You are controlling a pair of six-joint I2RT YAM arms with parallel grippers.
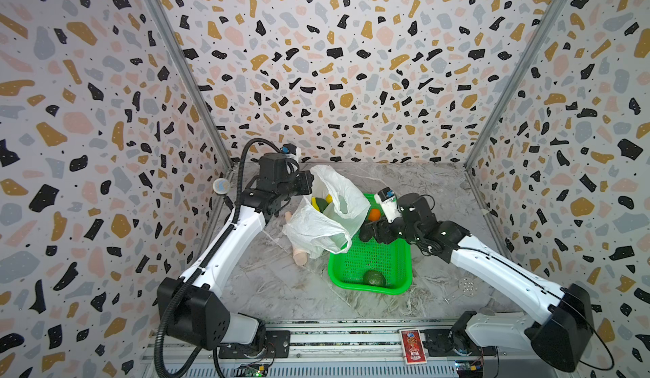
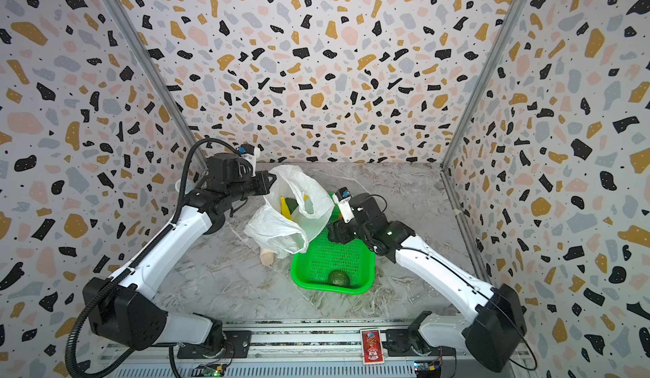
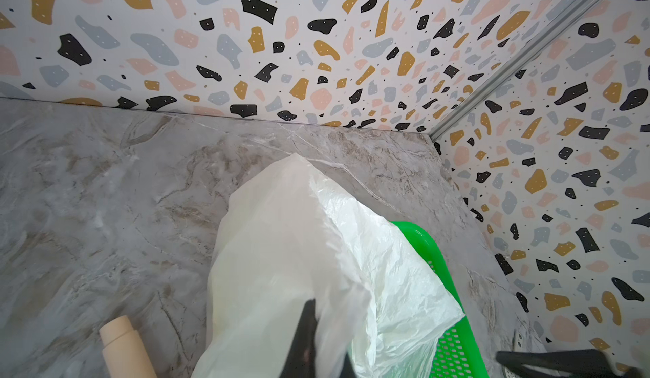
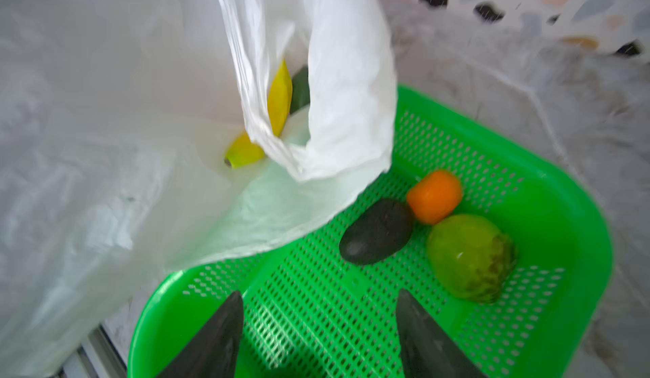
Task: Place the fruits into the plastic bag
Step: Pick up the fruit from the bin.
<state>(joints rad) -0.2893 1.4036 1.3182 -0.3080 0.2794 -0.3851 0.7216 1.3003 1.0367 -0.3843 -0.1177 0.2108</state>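
Note:
The white plastic bag [image 1: 316, 228] stands open beside the green basket, and my left gripper [image 1: 311, 182] is shut on its upper handle [image 3: 281, 235], holding it up. Inside the bag lie a yellow banana [image 4: 279, 101] and a dark green fruit [image 1: 320, 203]. My right gripper [image 4: 320, 293] hangs open over the basket floor with nothing between its fingers. Beyond it in the right wrist view sit a dark avocado [image 4: 376, 232], an orange [image 4: 434, 196] and a light green round fruit [image 4: 471, 256]. Another dark green avocado [image 1: 374, 277] lies at the basket's near edge.
The green mesh basket [image 1: 369, 288] sits right of the bag, whose lower edge drapes over its rim. A beige wooden stick [image 1: 300, 255] lies partly under the bag on the marble table. Patterned walls close in the back and both sides.

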